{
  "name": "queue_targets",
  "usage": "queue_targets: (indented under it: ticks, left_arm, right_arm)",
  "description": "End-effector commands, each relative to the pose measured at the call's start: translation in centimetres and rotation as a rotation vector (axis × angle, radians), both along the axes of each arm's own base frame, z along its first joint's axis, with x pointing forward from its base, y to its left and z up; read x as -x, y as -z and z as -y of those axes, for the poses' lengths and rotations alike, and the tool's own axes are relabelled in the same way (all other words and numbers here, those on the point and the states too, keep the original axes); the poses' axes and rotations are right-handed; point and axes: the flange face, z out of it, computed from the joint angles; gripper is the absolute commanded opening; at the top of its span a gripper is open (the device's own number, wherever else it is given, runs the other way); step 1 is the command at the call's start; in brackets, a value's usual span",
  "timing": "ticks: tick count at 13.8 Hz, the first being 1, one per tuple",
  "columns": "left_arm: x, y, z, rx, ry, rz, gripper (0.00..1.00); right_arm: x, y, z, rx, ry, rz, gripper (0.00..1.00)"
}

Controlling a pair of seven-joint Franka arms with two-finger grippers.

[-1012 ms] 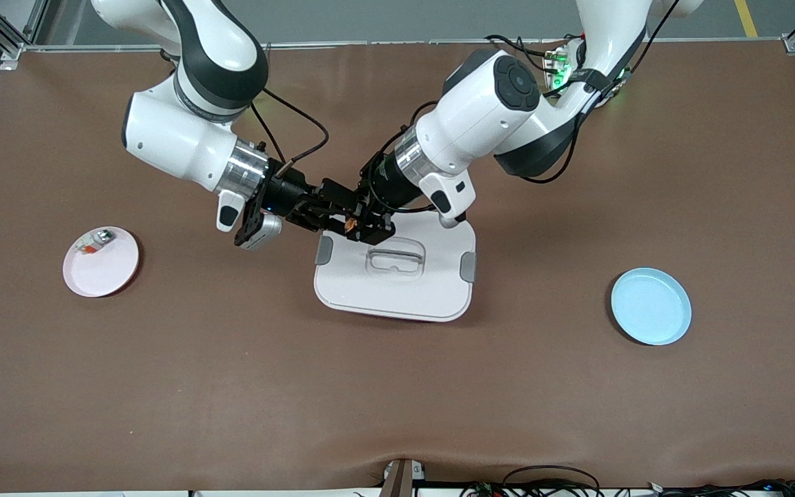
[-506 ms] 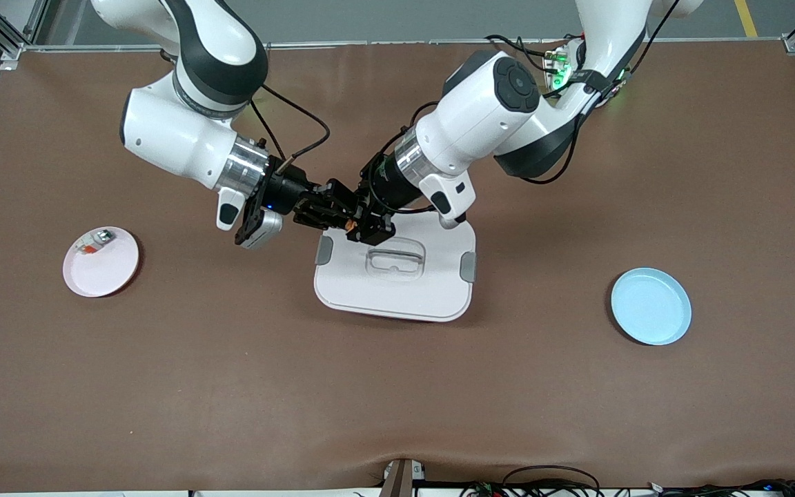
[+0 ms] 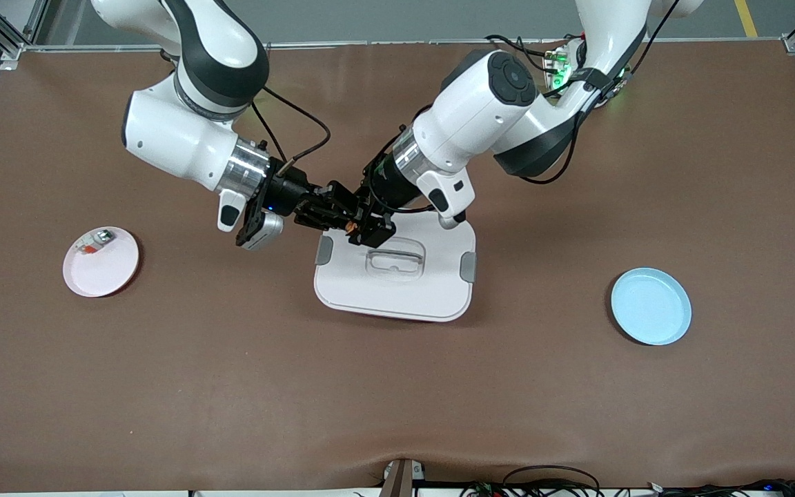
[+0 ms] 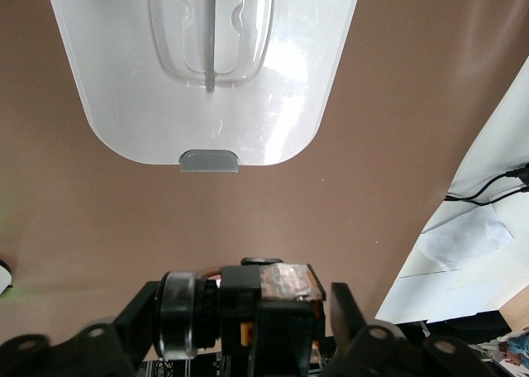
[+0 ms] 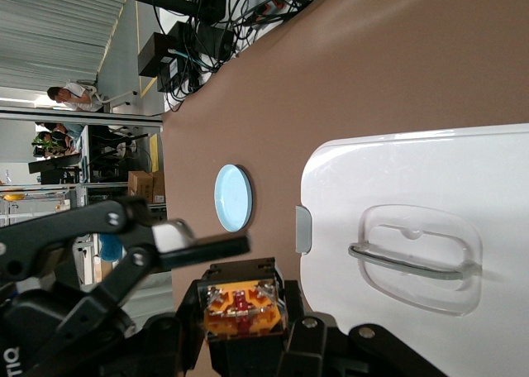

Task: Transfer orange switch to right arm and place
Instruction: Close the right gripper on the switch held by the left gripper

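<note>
Grippers met over the worktop [image 3: 397, 386], above the edge of the white lid [image 3: 397, 290] farthest from the front camera. The right gripper [image 3: 334, 215] was clamped tight on the orange switch [image 5: 241, 304], which showed between its fingers in the right wrist view, orange face outward. The left gripper [image 3: 363, 228] stood with its fingers [image 5: 198, 246] spread wide, flanking the switch without pinching it. A second earlier the left gripper had been mostly open already and the right gripper had been wide open; the right gripper had since closed on the switch, and both arms had shifted only slightly. The pink plate [image 3: 118, 266] with its small silvery part [image 3: 97, 240] and the blue plate [image 3: 651, 306] had not moved.
</note>
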Motion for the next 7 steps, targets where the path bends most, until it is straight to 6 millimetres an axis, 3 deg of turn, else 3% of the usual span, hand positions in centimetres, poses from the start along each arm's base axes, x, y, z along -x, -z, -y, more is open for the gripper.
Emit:
queue_targets:
  ticks: [1,7]
  left_arm:
    - [-0.2,-0.5,0.3,0.003,-0.001,0.022,1.00]
    - [-0.8,-1.4,-0.6,-0.012,0.015,0.068,1.00]
  right_arm:
    - [-0.7,-0.7,-0.3,-0.018,0.007,0.000,0.00]
    - [-1.9,0.8,1.3,0.072,-0.087,0.117,0.00]
